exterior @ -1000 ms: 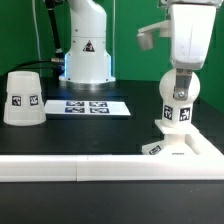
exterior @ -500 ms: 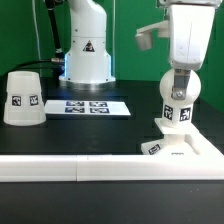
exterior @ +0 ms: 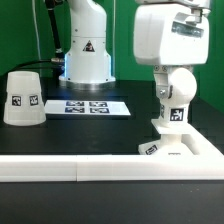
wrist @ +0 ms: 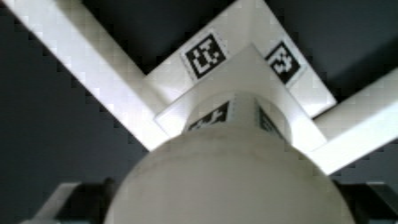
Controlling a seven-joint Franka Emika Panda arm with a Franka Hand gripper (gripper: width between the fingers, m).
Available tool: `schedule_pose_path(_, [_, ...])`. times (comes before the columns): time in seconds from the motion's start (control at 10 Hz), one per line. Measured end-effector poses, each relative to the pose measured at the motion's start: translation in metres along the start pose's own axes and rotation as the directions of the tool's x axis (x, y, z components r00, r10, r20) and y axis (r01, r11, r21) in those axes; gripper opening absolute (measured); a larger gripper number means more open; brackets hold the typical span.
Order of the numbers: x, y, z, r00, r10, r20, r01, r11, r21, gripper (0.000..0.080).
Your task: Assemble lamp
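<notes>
The white round-headed bulb [exterior: 172, 92] stands upright on the flat square base [exterior: 185, 150] at the exterior view's right. My gripper [exterior: 168, 78] comes down from above and is shut on the bulb's head. In the wrist view the bulb's head [wrist: 222, 175] fills the frame between my dark fingers [wrist: 68, 200], with the tagged base [wrist: 205, 55] below it. The cone-shaped shade [exterior: 21, 97] stands apart on the table at the exterior view's left.
The marker board [exterior: 90, 106] lies at the back middle, in front of the robot's white pedestal [exterior: 85, 50]. A long white rail [exterior: 70, 169] runs along the front edge and meets the base.
My hand has turned about its vertical axis on the bulb, now showing its broad side. The bulb's tag has shifted slightly toward the exterior view's left. The shade has not moved.
</notes>
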State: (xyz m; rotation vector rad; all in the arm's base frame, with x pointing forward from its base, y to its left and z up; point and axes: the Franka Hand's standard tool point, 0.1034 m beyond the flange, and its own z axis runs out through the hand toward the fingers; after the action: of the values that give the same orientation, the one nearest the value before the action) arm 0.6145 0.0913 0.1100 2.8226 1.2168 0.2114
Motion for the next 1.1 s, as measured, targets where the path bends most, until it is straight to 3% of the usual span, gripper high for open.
schedule_pose_path(0.6, [0.003,0.001,-0.001,0.944,0.330,-0.022,-0.330,0.944,-0.006,0.0577])
schedule_pose_path(0.9, [0.001,-0.006,-0.001,0.759,0.643,-0.105,-0.646,0.763,0.007,0.0577])
schedule_pose_path(1.1, [0.000,-0.011,0.002,0.672,0.732,-0.109,-0.734,0.678,0.026,0.0577])
